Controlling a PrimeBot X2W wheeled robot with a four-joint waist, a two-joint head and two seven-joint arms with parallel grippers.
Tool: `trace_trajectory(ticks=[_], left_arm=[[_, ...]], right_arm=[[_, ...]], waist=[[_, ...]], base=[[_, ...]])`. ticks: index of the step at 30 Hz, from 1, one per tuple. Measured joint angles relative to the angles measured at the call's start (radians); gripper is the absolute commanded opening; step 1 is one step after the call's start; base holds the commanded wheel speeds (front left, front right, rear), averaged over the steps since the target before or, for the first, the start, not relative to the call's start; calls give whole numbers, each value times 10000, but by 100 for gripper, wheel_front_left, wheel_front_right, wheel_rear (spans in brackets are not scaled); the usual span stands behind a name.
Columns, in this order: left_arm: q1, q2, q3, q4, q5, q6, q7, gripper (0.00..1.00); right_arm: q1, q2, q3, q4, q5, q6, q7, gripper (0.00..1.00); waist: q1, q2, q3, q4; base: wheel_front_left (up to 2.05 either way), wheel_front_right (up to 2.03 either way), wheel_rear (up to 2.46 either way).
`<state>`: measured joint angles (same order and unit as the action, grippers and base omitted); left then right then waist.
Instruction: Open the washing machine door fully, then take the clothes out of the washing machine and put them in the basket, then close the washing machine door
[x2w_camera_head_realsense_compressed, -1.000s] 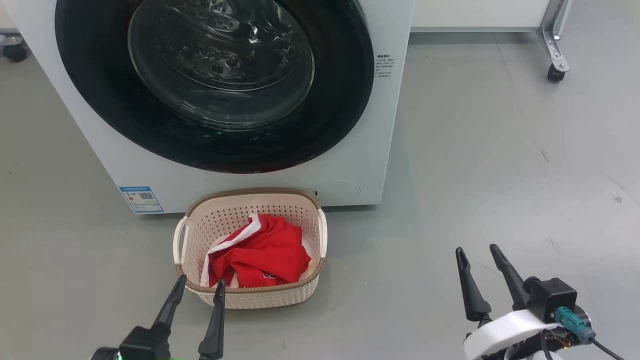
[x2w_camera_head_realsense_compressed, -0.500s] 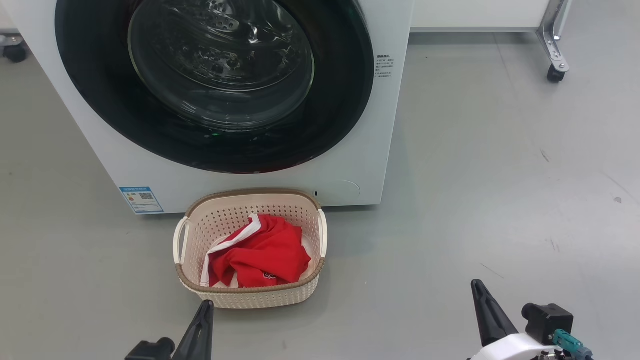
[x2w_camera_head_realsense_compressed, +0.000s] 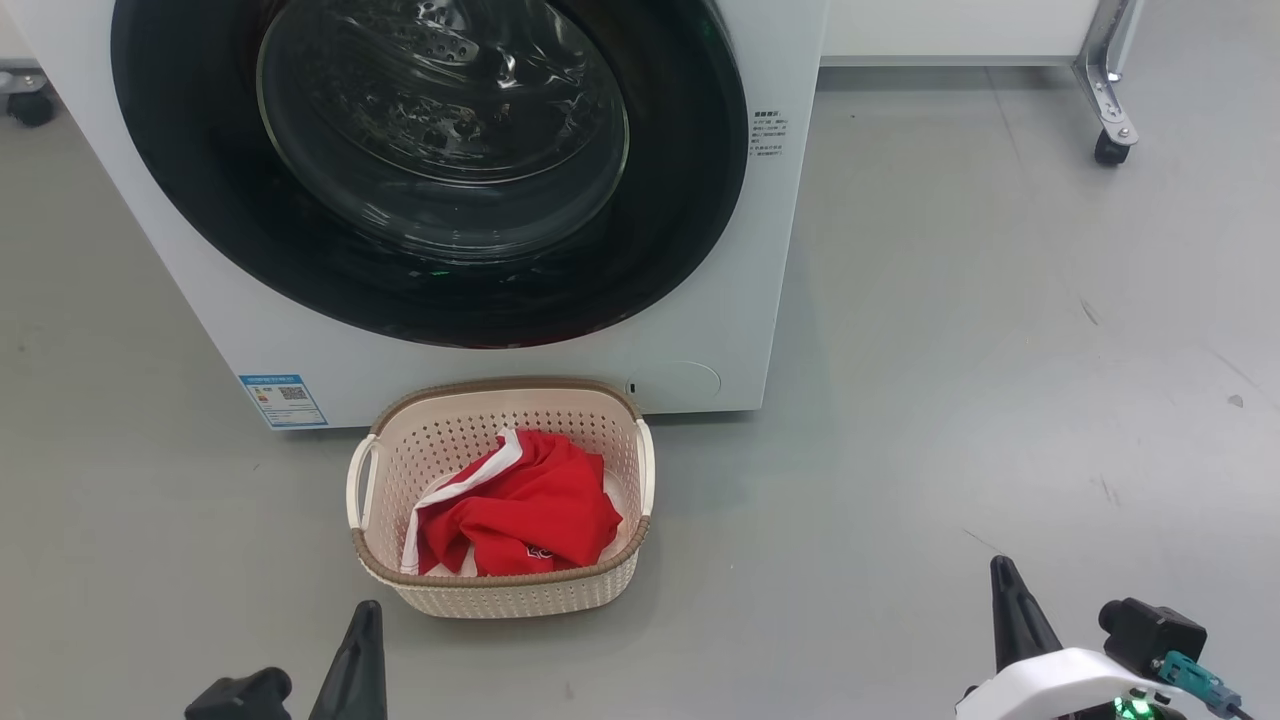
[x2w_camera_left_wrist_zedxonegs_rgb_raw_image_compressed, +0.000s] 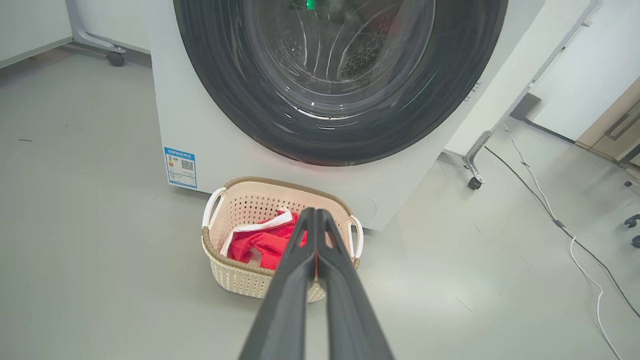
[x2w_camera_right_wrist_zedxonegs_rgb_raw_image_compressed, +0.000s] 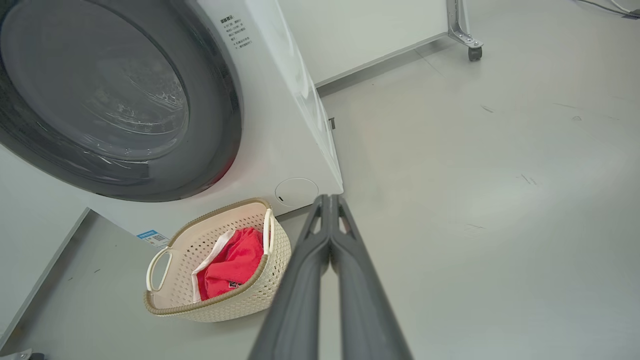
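Well, you had the left gripper (x2w_camera_left_wrist_zedxonegs_rgb_raw_image_compressed: 315, 212) and the right gripper (x2w_camera_right_wrist_zedxonegs_rgb_raw_image_compressed: 330, 199) each pressed together, holding nothing. The clothes (x2w_camera_head_realsense_compressed: 520, 510) lay in the basket (x2w_camera_head_realsense_compressed: 500, 386), just in front of the washing machine (x2w_camera_head_realsense_compressed: 770, 250), and the washing machine door (x2w_camera_head_realsense_compressed: 190, 200) sat closed.

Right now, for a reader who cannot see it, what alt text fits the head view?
Red clothes lie in a cream basket before a white washing machine, its round door shut. The left gripper and right gripper, both shut, sit below.

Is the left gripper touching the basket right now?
Apart. In the head view a strip of grey floor separates the left gripper, fingers shut, from the basket.
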<state>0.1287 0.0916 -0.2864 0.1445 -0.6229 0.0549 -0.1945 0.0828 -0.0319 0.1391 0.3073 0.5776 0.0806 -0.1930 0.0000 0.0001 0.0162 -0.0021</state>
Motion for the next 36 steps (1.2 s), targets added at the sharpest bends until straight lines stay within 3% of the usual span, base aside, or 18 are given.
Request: trace_trajectory(ticks=[36], left_arm=[[-555, 23, 1223, 372, -4690, -619, 1060, 0]], right_arm=[[-553, -159, -949, -161, 4727, 148, 1149, 0]], waist=[[0, 0, -53, 7]], base=[[0, 0, 0]])
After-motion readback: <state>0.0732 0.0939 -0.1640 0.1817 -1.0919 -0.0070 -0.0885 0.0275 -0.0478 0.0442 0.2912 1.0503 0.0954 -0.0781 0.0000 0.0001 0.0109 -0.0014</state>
